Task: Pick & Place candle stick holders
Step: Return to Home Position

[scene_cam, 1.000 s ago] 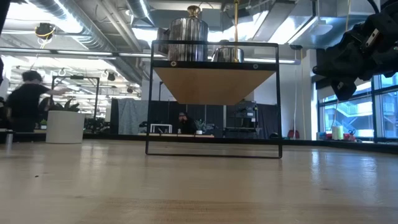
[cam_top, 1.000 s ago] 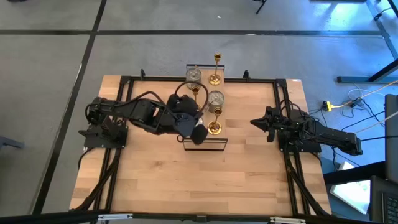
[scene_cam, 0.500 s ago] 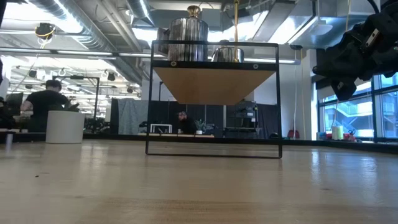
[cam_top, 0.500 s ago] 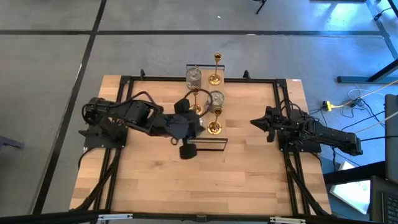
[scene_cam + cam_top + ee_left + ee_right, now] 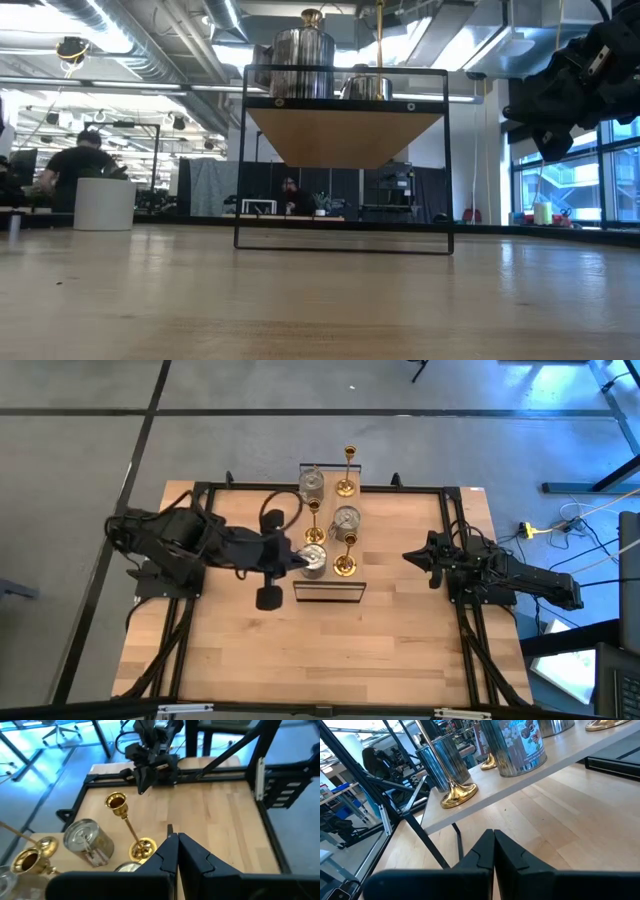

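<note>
High view showed the left claw [image 5: 293, 561] drawn back: 1 second before it hung over the shelf [image 5: 330, 592], and now it sat just off the shelf's 9 o'clock edge, its arm folding toward its base at the table's [image 5: 330, 650] 9 o'clock side. Left wrist view showed its fingers pressed together on nothing. The retreat uncovered a squat silver holder [image 5: 314, 558] near the shelf's 7 o'clock corner, just beside a gold holder [image 5: 345, 565]. I counted 6 candle stick holders [image 5: 346, 518], 3 slim gold with round bases and 3 shiny silver tins. All stood upright on the shelf and none on the table, so placing looked finished, with only the return left. The right claw [image 5: 410, 557] waited at the table's 3 o'clock, closed and empty.
</note>
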